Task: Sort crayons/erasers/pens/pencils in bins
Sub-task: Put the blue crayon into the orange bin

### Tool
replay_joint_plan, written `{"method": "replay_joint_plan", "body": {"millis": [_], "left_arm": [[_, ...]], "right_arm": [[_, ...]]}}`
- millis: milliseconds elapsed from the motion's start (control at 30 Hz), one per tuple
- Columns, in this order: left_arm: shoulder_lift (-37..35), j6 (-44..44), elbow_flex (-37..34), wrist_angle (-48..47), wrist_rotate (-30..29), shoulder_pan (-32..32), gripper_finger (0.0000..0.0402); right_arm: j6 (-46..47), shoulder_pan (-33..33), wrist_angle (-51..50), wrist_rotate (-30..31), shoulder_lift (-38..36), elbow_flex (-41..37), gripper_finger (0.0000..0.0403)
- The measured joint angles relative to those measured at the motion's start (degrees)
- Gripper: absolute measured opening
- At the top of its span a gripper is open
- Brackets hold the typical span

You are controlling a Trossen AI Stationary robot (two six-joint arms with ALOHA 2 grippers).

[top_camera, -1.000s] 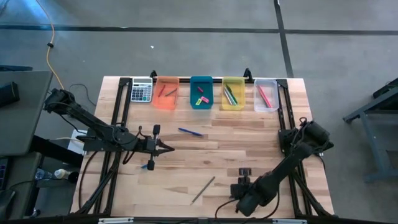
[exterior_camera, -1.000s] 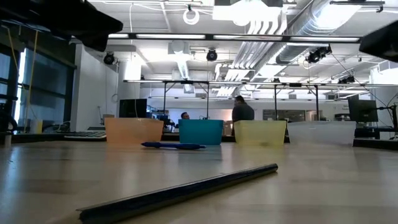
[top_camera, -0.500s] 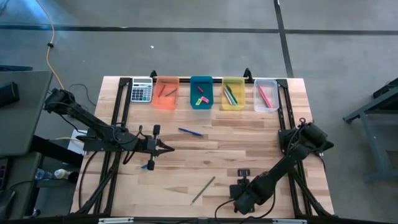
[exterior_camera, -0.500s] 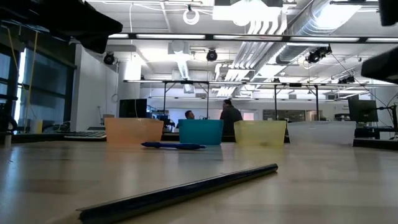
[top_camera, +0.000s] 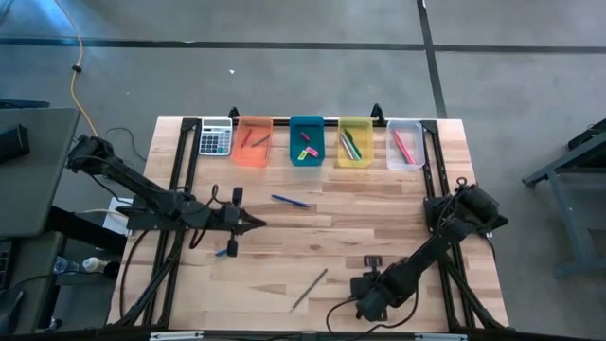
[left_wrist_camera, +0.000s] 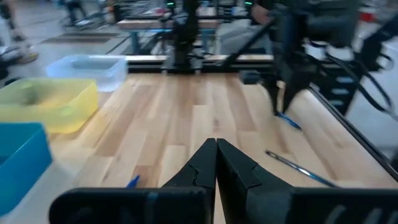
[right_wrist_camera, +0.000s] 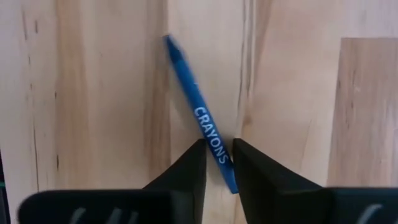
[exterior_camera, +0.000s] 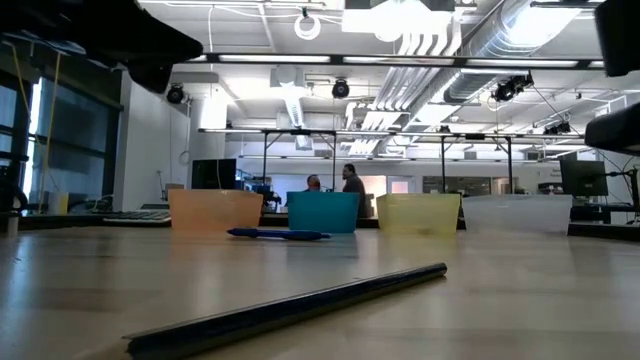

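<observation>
A blue crayon (right_wrist_camera: 198,112) lies flat on the table near its front edge. My right gripper (right_wrist_camera: 219,152) points down over it, one finger close on either side of the crayon's printed half; it also shows in the high view (top_camera: 365,271). My left gripper (top_camera: 257,224) hangs shut and empty above the table's left middle. A blue pen (top_camera: 289,200) and a dark pencil (top_camera: 310,287) lie loose on the wood. The orange (top_camera: 252,142), teal (top_camera: 306,140), yellow (top_camera: 355,142) and clear (top_camera: 405,144) bins stand along the far edge. My right gripper straddles the crayon's printed part near one end (right_wrist_camera: 217,149) from above, fingers pointing down and slanting across it. The gap is barely wider than the crayon. I cannot tell whether the fingers (right_wrist_camera: 186,168) touch it. The crayon lies flat on the table.
A grey calculator (top_camera: 216,137) sits left of the orange bin. The bins hold sorted sticks and small erasers. Black frame rails run along the table's left and right sides. Bare wood lies between the pen, the pencil and the bins. People stand far off in the room behind.
My right gripper has sunk toward the table near its front edge. My left gripper has rolled slightly about its own axis without changing place. The pen and the pencil have stayed where they were.
</observation>
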Motion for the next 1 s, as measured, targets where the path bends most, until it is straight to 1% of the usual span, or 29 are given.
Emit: {"method": "replay_joint_plan", "body": {"millis": [167,300,367,400,533,667,833,1000], "left_arm": [[0.0,-3.3,0.0,0.0,-0.5,1.9,0.0],[0.0,-1.1,-0.6,1.1,-0.9,3.1,0.0],[0.0,-0.6,-2.7,5.3,-1.3,4.2,0.0],[0.0,-0.6,-4.3,8.5,-0.8,5.0,0.0],[0.0,-2.9,-11.5,22.2,6.3,8.8,0.0],[0.0,-6.9,-15.7,31.5,10.7,10.8,0.0],[0.0,-6.6,-15.8,38.4,15.6,9.8,0.0012],[0.0,-5.2,-14.2,43.3,15.6,7.3,0.0048]], "right_arm": [[2.0,-1.3,-0.5,-1.4,0.1,0.5,0.0038],[1.1,-2.0,-0.5,-1.2,-0.8,0.8,0.0021],[0.7,-2.4,0.3,0.7,-2.4,0.8,0.0016],[-0.1,-2.5,0.9,2.7,-3.3,0.8,0.0015],[-4.1,-3.5,7.1,9.7,-5.4,-0.3,0.0013],[-10.3,-6.7,19.8,15.4,-5.9,-1.7,0.0012],[-19.1,-12.2,38.1,15.9,-5.9,-2.5,0.0012],[-29.1,-16.8,56.3,16.1,-6.0,-2.5,0.0012]]}}
